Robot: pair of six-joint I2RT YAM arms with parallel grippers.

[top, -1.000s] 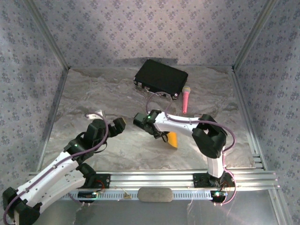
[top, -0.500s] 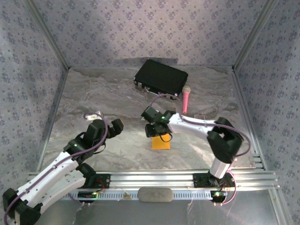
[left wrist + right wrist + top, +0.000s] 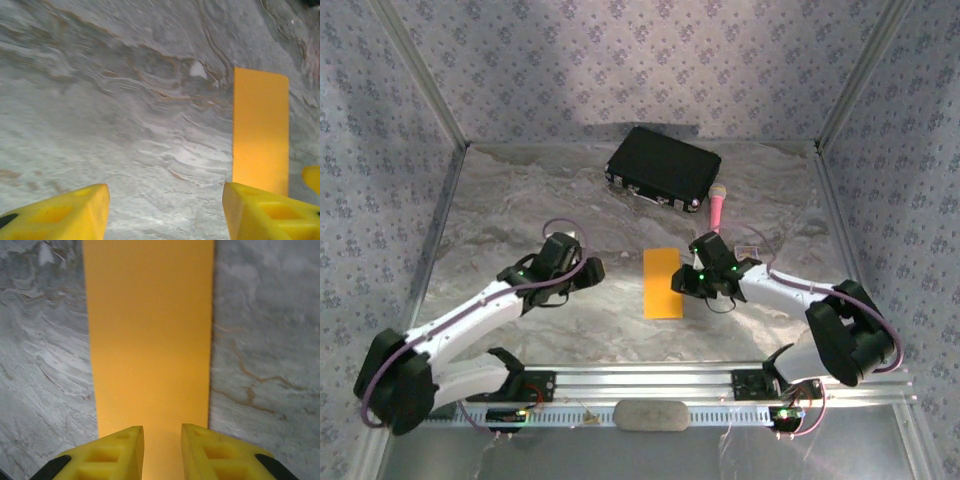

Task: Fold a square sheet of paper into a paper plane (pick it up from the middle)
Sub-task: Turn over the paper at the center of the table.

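Two arms reach in toward the middle of the grey marbled table (image 3: 510, 200), one from each side, and the square sheet of paper (image 3: 663, 283) lies flat between them as a narrow orange-yellow rectangle, its long sides running away from the arm bases. The left gripper (image 3: 591, 269) hangs near the sheet's left side without touching it; from its own wrist camera its yellow fingers (image 3: 75, 210) stand spread wide with only bare table between them, and the paper (image 3: 260, 130) sits ahead and to the right. The right gripper (image 3: 681, 284) is at the sheet's right edge; its wrist view shows the two fingers (image 3: 115, 450) drawn close with a slim gap, the paper (image 3: 150, 330) stretching out below them, nothing pinched that I can see. Farther back sit a black case (image 3: 663, 168) and, just beside it, a pink microphone (image 3: 717, 210).
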